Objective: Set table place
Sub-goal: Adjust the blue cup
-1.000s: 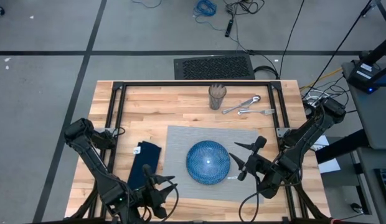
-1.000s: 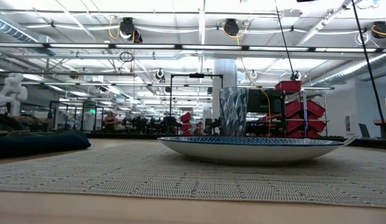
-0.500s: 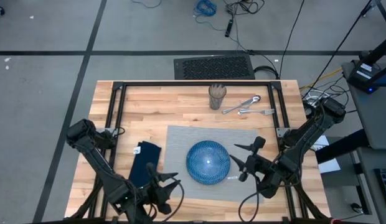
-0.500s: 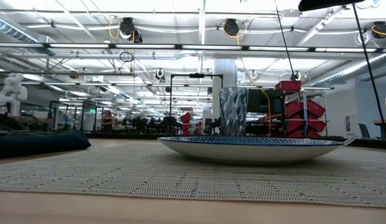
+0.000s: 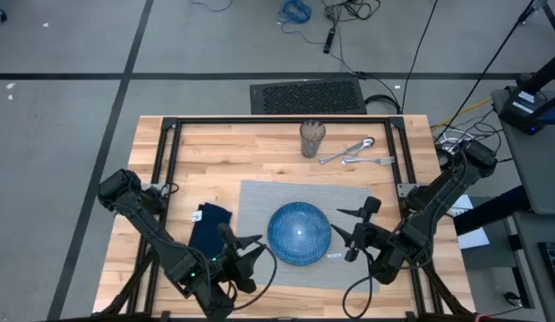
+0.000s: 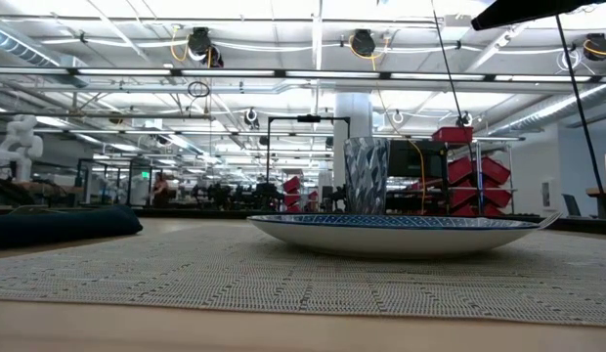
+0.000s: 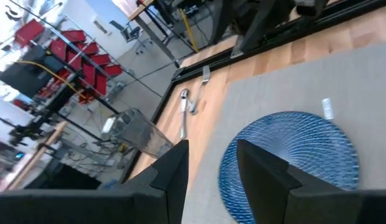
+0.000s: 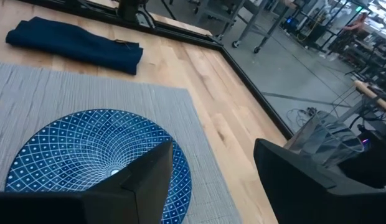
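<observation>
The grey placemat [image 5: 260, 201] lies flat on the wooden table [image 5: 224, 152] and carries a round blue plate [image 5: 299, 233]. My left gripper [image 5: 246, 255] hovers open above the placemat's near left corner, between the navy napkin [image 5: 209, 231] and the plate. In its wrist view the plate [image 7: 292, 149] lies just past its fingers, with nothing between them. My right gripper [image 5: 354, 233] hovers open at the plate's right side, above the placemat. It points toward the plate [image 8: 87, 149], and its fingers are empty too.
A clear glass [image 5: 312, 139] stands near the far edge, and cutlery [image 5: 354, 152] lies to its right. A small white tag [image 5: 336, 257] lies on the placemat by the plate's near right rim. The black frame rails [image 5: 166, 161] run along the table's sides.
My left gripper has swung toward the table's right edge, from beside the napkin's near end toward the plate, and has rolled a little. It has stayed open. The plate, placemat and napkin have not moved.
</observation>
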Robot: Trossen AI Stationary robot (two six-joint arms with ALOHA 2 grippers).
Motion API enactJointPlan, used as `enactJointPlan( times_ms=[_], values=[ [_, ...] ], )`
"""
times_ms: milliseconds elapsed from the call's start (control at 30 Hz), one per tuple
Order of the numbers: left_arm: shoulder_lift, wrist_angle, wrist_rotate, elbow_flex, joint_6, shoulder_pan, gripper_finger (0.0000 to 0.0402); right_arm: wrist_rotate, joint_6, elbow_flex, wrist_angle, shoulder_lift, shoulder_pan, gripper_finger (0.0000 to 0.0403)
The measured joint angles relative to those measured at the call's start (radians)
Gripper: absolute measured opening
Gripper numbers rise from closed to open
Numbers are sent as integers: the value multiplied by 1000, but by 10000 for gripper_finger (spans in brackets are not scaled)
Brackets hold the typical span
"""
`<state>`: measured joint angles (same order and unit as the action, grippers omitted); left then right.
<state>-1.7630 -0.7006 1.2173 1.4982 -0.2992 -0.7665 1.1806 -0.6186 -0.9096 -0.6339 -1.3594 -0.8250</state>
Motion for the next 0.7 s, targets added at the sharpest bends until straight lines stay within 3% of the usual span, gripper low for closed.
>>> enactJointPlan(
  times_ms=[267,467,600,700],
  values=[
    [0,-163,-1,0,-35,128,121,17,68,0,1,0,52,215],
    [10,-191,-23,-77,3,284,121,-74,241,0,0,0,199,215],
    [63,-129,-56,-172,83,414,121,-85,389,0,0,3,316,215],
    [134,59,-172,-272,230,505,121,-134,482,0,8,19,418,215]
  ],
)
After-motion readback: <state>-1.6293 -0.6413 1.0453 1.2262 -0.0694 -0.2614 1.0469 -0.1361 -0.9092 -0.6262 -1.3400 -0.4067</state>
